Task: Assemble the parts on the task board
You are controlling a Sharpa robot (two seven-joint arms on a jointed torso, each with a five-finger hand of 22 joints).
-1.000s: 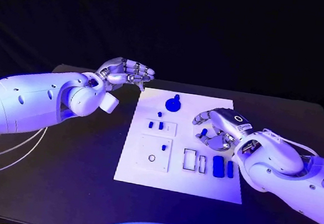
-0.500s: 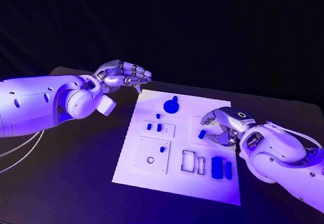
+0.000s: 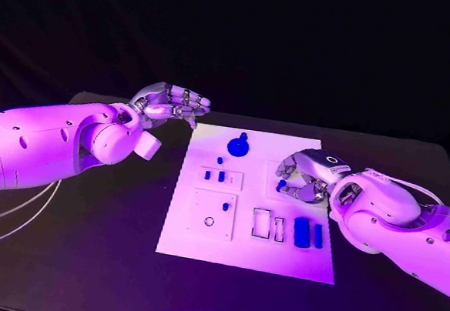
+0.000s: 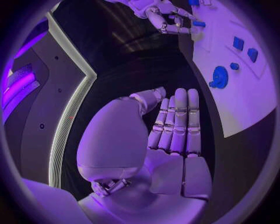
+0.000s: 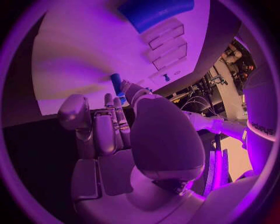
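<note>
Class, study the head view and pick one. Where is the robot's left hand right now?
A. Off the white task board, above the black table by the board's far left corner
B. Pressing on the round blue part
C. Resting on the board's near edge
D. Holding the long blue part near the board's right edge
A: the left hand sits with fingers curled, beyond the far left corner of the task board, touching no part.

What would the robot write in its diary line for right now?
left hand: curled, empty, off board | right hand: reaches for small blue part on task board | assembly: unfinished
</note>
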